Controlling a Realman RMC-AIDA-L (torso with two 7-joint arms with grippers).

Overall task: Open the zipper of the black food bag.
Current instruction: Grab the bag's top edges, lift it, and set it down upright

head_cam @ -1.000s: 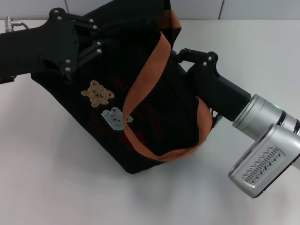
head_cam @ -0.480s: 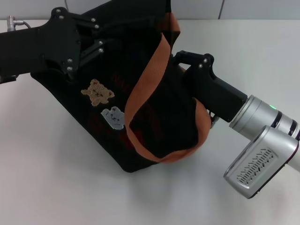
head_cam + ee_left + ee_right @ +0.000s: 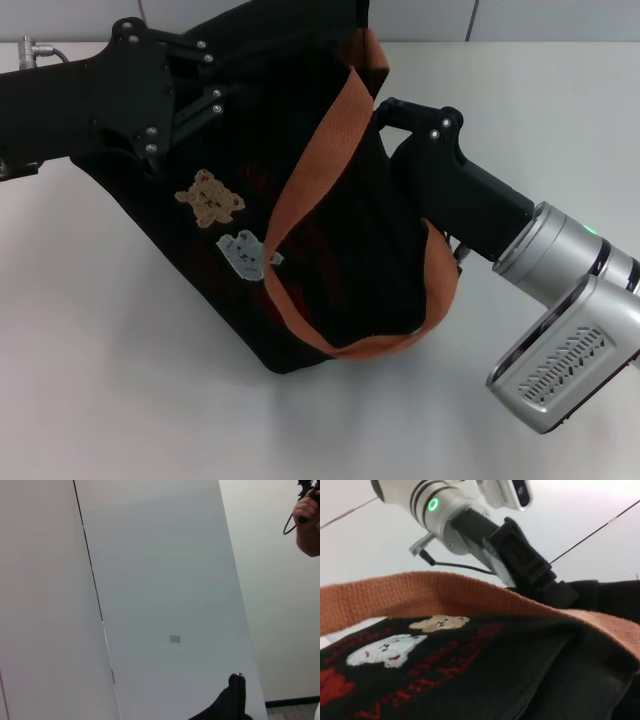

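The black food bag (image 3: pixel 330 250) hangs tilted above the white table, its bear patches (image 3: pixel 208 197) facing me. One orange handle (image 3: pixel 310 175) loops across its front. My left gripper (image 3: pixel 215 85) is shut on the bag's upper left end. The right wrist view shows the same hold, with the left gripper (image 3: pixel 555 587) at the far end of the bag (image 3: pixel 470 680). My right gripper (image 3: pixel 385 115) presses against the bag's upper right end, behind the handle. The zipper is hidden from every view.
The white table (image 3: pixel 120 400) lies under the bag, with a wall seam behind. My right arm's silver wrist (image 3: pixel 560 330) juts out at the lower right. The left wrist view faces wall panels and, at one corner, a person's hand (image 3: pixel 307 525).
The right arm shifted down and left along the bag half a second ago, then moved back right. The orange handle loop swung with it. The left arm stayed put.
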